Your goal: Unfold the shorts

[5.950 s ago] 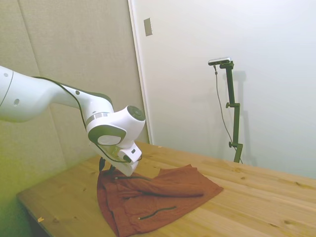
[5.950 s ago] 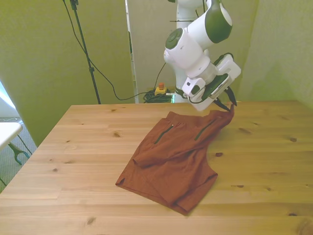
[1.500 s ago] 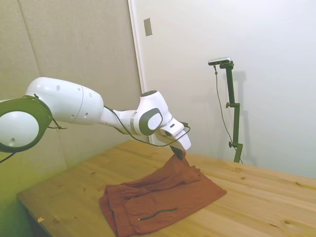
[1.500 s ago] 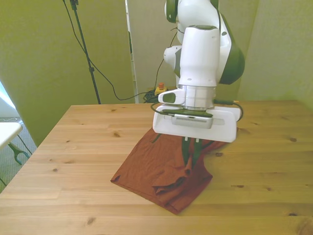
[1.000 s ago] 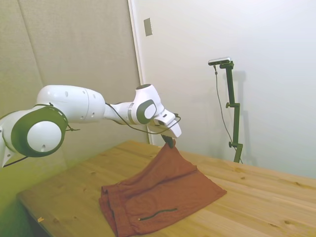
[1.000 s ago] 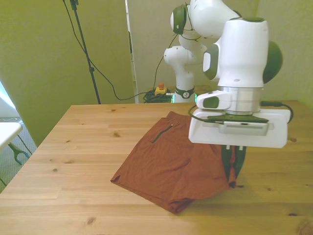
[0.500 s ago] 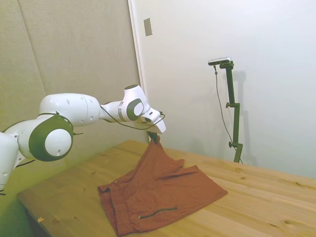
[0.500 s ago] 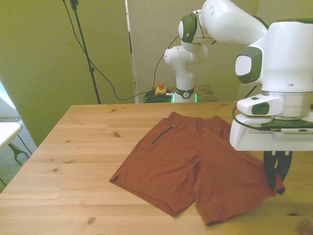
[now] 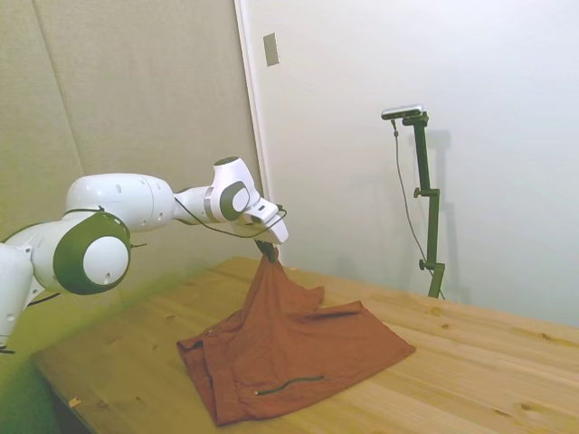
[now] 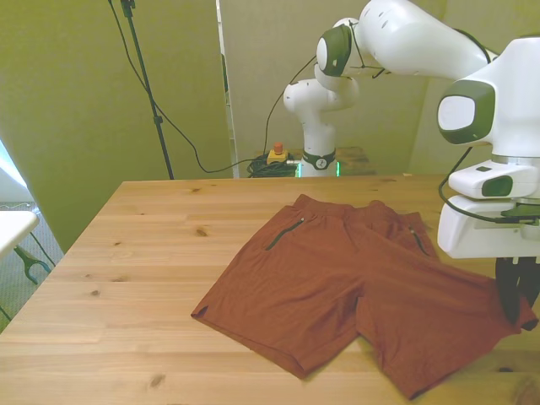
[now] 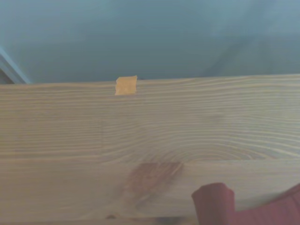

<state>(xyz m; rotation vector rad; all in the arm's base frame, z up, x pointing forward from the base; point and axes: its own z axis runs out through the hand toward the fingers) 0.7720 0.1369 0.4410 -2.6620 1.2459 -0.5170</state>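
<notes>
The rust-brown shorts (image 10: 354, 283) lie spread over the wooden table (image 10: 135, 253), both legs fanned apart and the gathered waistband toward the far edge. My gripper (image 10: 513, 310) is shut on the hem corner of the leg at the front view's right. In the side view that corner is lifted into a peak under the gripper (image 9: 269, 253), and the shorts (image 9: 289, 348) drape down from it to the table. A dark zipper pocket line (image 10: 286, 234) shows on the other leg. The wrist view catches only a scrap of the shorts (image 11: 220, 206).
A small orange tape square (image 11: 126, 85) sits near the table's edge (image 11: 150, 82) in the wrist view. Bare wood stretches along the front view's left side (image 10: 110, 295). A tripod and cables (image 10: 152, 110) stand beyond the table.
My gripper has carried the held leg corner further toward the front view's right, swinging that leg off the other. The shorts went from folded over to spread open.
</notes>
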